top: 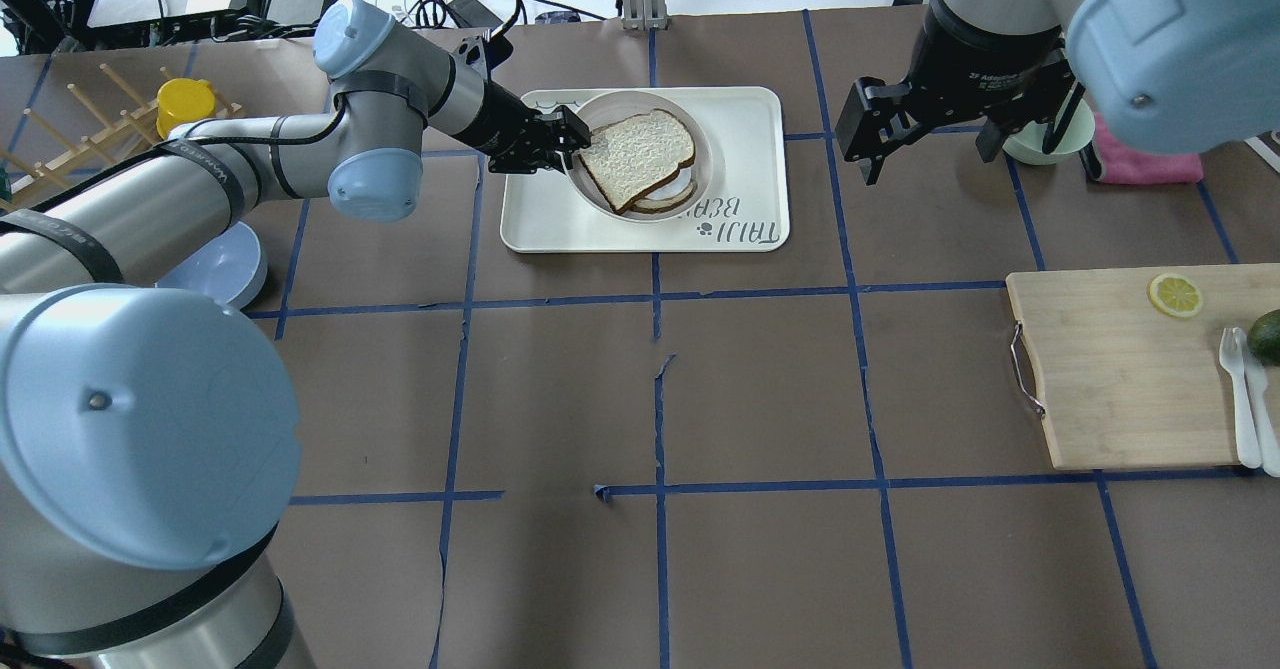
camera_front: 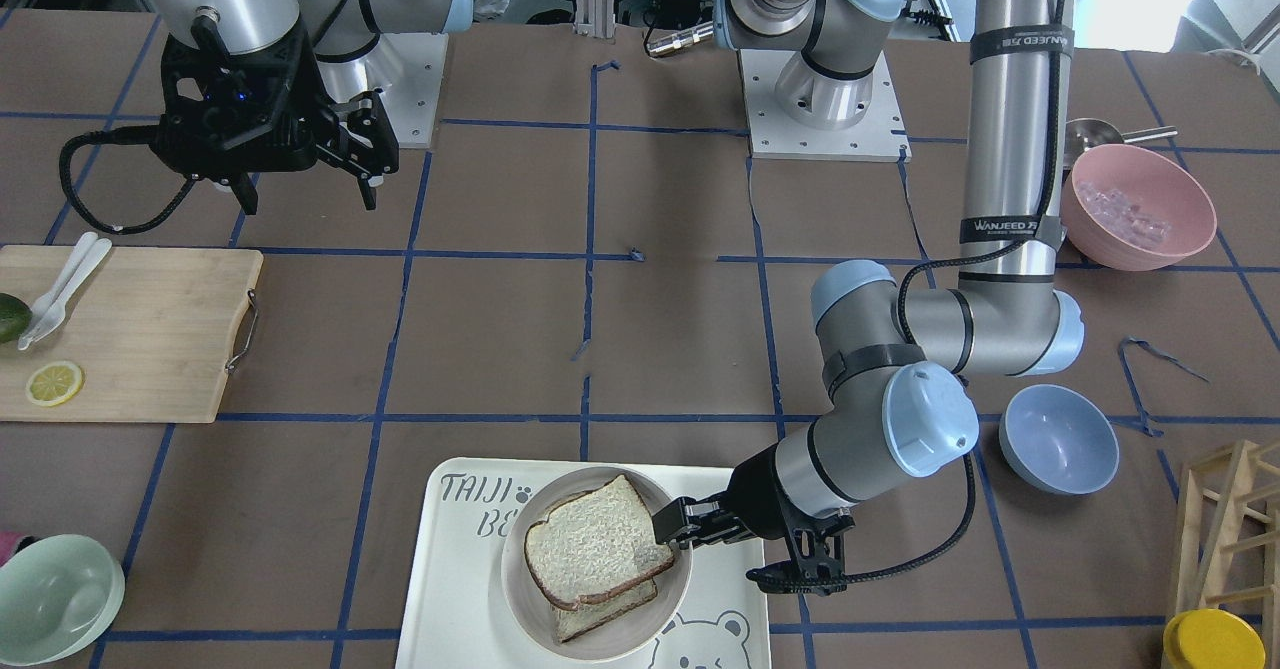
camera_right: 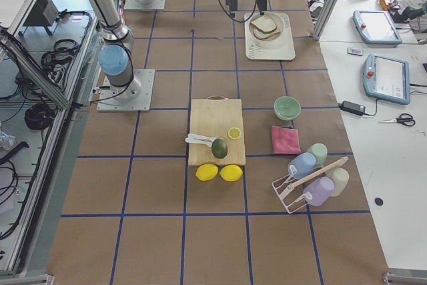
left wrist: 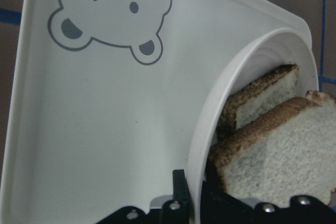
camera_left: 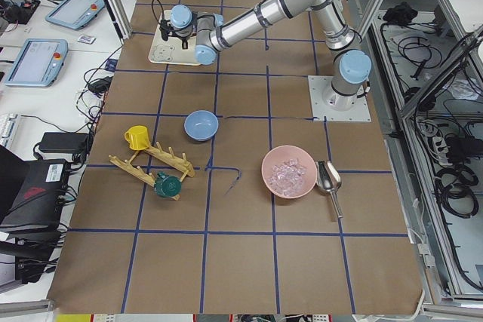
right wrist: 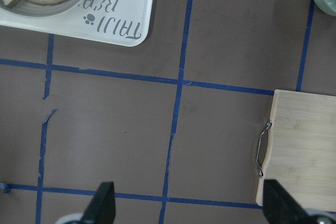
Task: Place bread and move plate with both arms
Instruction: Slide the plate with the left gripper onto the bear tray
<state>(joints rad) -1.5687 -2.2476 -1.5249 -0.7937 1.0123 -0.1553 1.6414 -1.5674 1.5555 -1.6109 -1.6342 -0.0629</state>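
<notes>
The left gripper (camera_front: 678,527) has its jaws clamped on the rim of the plate (camera_front: 625,637), which is held just above the bear-printed tray (camera_front: 450,589). The bread (camera_front: 590,544) lies just beyond those jaws, inside the plate, on top of a second slice (camera_front: 600,614). The right gripper (camera_front: 308,187) hangs over the table (camera_front: 680,329) with its jaws wide apart, holding nothing, well away from the plate.

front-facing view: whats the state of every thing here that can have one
bread, lying flat atop a second slice
plate, upright in the air just above the bear tray, holding both slices
left gripper, astride the plate rim; clamped
right gripper, open, empty, held in the air
pink bowl, holding clear ice-like pieces
blue bowl, empty
</notes>
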